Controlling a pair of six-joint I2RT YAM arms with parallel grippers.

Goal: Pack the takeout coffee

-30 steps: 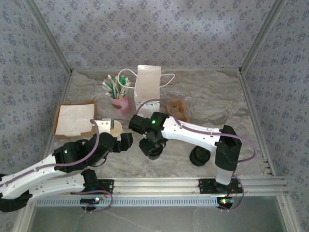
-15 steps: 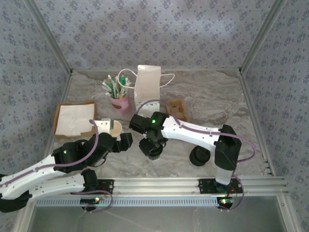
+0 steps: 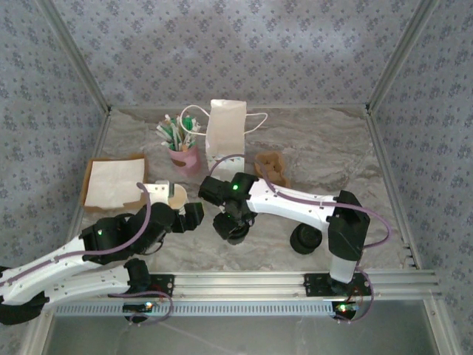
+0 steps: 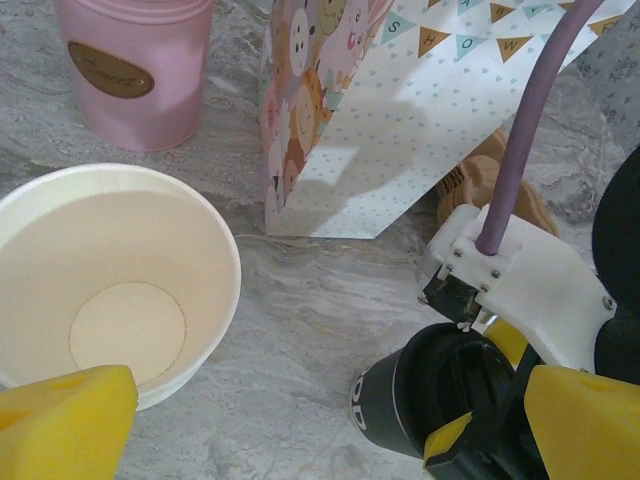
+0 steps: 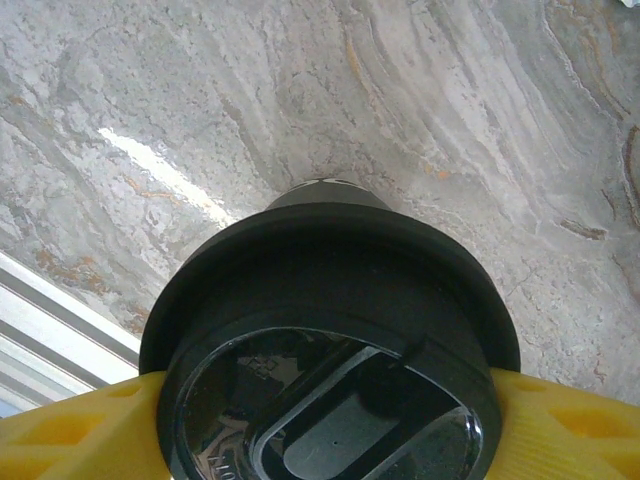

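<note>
So here's where we were. On the marble table (image 3: 332,148) the biggest thing was the patterned paper gift bag (image 3: 225,129), standing upright at the back, with the pink cup (image 3: 183,157) of sticks just to its left.

The white paper cup (image 4: 120,290) stood upright on the table in front of the pink cup, mouth up and nothing in it but its cream lining. The left gripper (image 3: 188,214) was right beside it with its jaws spread as wide as they go and nothing in them. In the left wrist view the cup sat close against one yellow pad (image 4: 65,420).

The right gripper (image 3: 235,225) had the black lid (image 5: 330,300) pinched between its two yellow pads, one on each side of the rim. It was on top of a dark cup. The lid wasn't touching the table.

What we reckoned mattered most was that the white cup lay just to the left of the lid, near but apart, with its axis vertical. So the right arm would need to carry the lidded cup leftward and level over that open mouth. The left arm was the nearer one to steady the white cup.
</note>
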